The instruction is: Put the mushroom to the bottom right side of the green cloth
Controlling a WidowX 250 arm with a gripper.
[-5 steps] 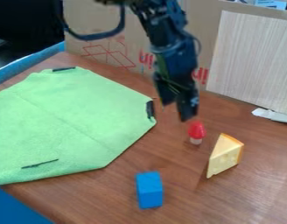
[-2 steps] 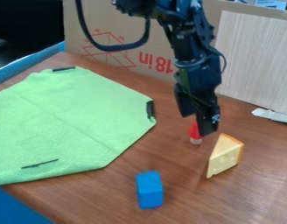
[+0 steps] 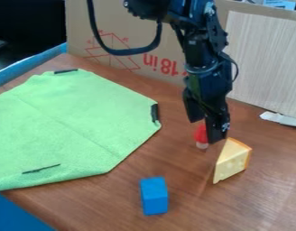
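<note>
Toward the back edge of the counter (image 3: 192, 196), between the green cloth (image 3: 72, 126) and the cheese wedge (image 3: 233, 160), we have the end effector (image 3: 205, 131) low over the mushroom (image 3: 200, 134), its fingers parted and nothing gripped. The mushroom stands upright on the wood, partly behind one finger; whether that finger touches it, we cannot tell. We judge this to be the grasp: we should centre on the red cap, sink straight down until both fingers flank it, and close gently, since so small a piece could tip or squirt out. We should keep the outer finger off the cheese, then lift clear before heading left for the cloth's bottom right side. As for writing, the cardboard (image 3: 129, 56) along the back edge bears red print and line drawings; we leave its wording unquoted.
</note>
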